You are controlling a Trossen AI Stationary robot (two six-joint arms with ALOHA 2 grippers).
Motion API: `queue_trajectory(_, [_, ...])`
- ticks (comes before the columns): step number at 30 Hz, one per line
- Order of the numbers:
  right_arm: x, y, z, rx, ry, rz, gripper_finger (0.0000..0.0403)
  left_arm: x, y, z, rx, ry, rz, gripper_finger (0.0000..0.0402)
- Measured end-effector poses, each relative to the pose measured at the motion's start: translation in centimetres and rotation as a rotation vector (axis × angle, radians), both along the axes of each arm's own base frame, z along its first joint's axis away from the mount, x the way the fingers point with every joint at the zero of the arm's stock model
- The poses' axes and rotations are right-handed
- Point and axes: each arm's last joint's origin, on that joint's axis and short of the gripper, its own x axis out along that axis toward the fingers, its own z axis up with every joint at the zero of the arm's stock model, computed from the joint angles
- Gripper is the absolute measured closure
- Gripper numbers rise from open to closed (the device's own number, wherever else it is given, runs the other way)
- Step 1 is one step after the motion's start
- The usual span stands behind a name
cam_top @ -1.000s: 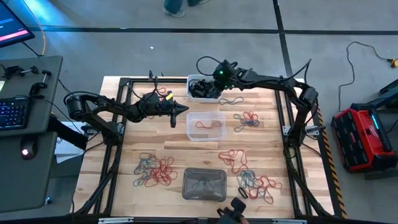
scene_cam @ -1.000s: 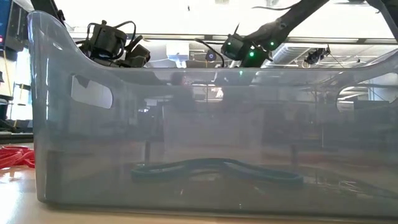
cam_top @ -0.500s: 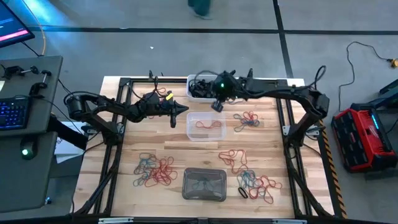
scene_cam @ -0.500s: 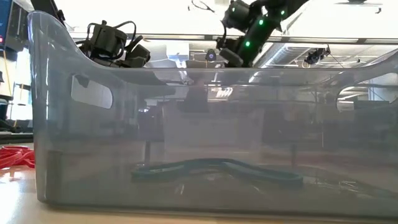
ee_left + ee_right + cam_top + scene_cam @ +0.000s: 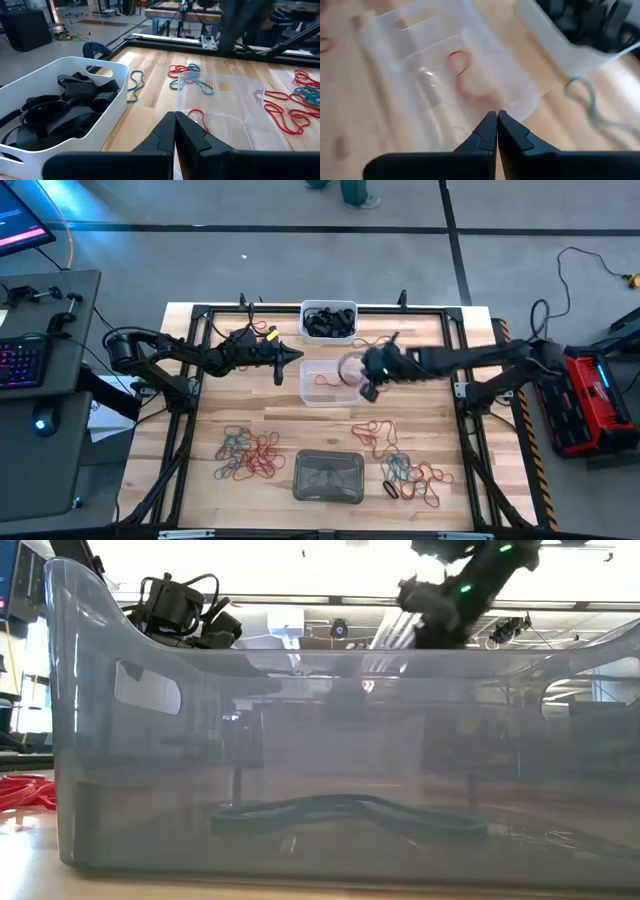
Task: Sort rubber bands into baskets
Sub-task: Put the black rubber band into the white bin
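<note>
Now R gripper (image 5: 371,392) hovers at the clear basket's (image 5: 331,381) right edge, fingers pressed together w/ nothing between. L gripper (image 5: 279,377) also closed & empty, just left of that basket.

Clear basket: see-through thin plastic, rounded-rectangular, long axis across the table, mid-table; a thin red band (image 5: 461,60) lies curled inside. White basket (image 5: 329,321): opaque, at the far edge, packed w/ black bands (image 5: 60,107). Grey basket (image 5: 329,476): translucent, near edge, long axis across too, a teal band (image 5: 350,811) flat on its floor. Loose red & teal rubber bands (image 5: 248,454) in tangles on the wooden table (image 5: 200,430).
</note>
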Motion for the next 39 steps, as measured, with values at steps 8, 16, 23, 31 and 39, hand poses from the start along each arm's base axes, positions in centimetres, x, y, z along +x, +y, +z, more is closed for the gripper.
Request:
queue_trajectory(8, [-2.3,7.2,-0.3,0.101,-0.008,0.022,0.0402,0.0,0.0,0.0,0.015,0.002,-0.003,0.0401])
queue_trajectory(16, [-3.4,12.9,-1.6,0.293,0.004,-0.017,0.0403,0.0,-0.1,0.0,0.011,0.007,-0.013,0.0402])
queue_trajectory(23, [-4.7,16.8,-3.2,0.486,0.065,-0.12,0.0402,0.0,-0.2,-0.1,0.01,0.007,-0.019,0.0401])
queue_trajectory(31, [-5.0,20.1,-4.2,0.657,0.108,-0.171,0.0344,0.1,-0.2,-0.1,0.008,0.006,-0.028,0.0402])
queue_trajectory(39, [-2.9,22.9,-3.7,0.596,0.258,-0.17,0.0261,0.3,-0.7,-0.1,0.008,0.006,-0.049,0.0401])
